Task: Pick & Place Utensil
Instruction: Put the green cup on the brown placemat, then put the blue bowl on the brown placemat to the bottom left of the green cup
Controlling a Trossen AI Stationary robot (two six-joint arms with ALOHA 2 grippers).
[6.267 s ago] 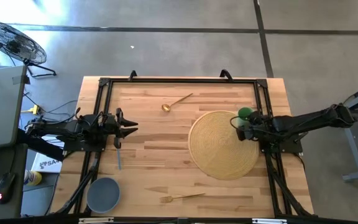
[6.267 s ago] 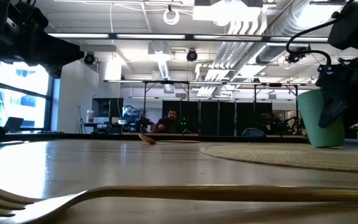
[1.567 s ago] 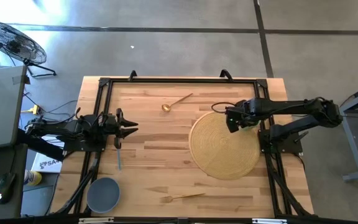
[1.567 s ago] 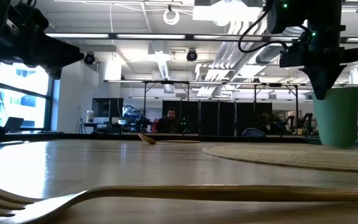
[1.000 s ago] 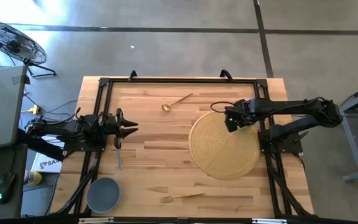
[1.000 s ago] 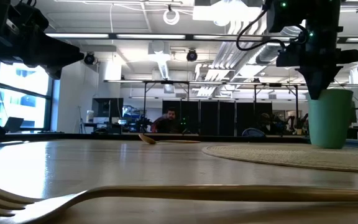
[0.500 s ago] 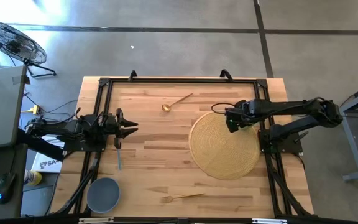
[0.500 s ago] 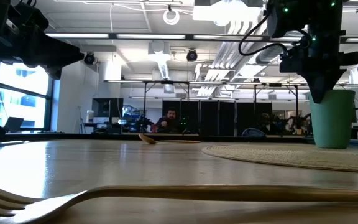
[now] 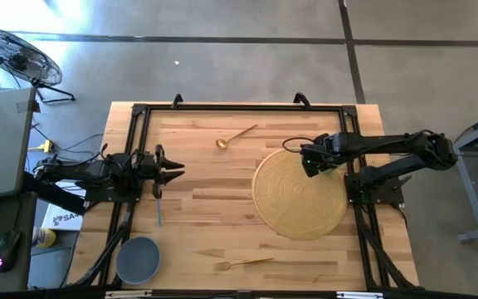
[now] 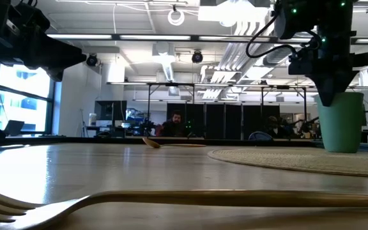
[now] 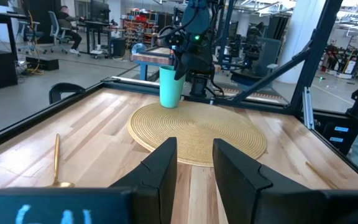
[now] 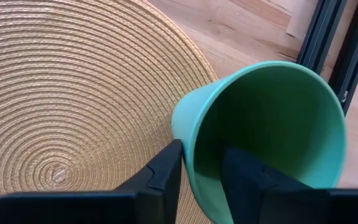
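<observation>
since six seconds back the right arm has risen a little, the green cup (image 10: 340, 121) staying at about the same spot by the mat's far right edge, and over the last half second nothing on the table has shifted.

right gripper (image 12: 201, 171): poised over the cup rim, one finger (image 12: 166, 168) outside the wall, the other (image 12: 244, 171) inside the mouth. the fingers straddle the wall closely; whether they press on it or have just let go cannot be told. in the low view the cup stands upright with its base on the woven mat (image 9: 299, 193).

cup position: far edge of the round mat, on the side toward the right arm's base, as the left wrist view (image 11: 171, 86) also shows.

left gripper (image 11: 193, 163): parked over the table's left side, fingers parted with a small gap, nothing between them. it points across the table toward the mat.

utensils, none touched by a gripper:
- gold spoon (image 9: 234, 135) on bare wood near the far edge, left of the mat, well apart from both grippers.
- gold fork (image 9: 243, 263) near the front edge, between the bowl and the mat's front side; it fills the low view's foreground.
- thin blue utensil (image 9: 158, 211) lying just in front of the left gripper.

grey-blue bowl (image 9: 137, 259) at the front left corner of the wooden table (image 9: 206, 216).

beyond the table a person sits at a desk in the room.
</observation>
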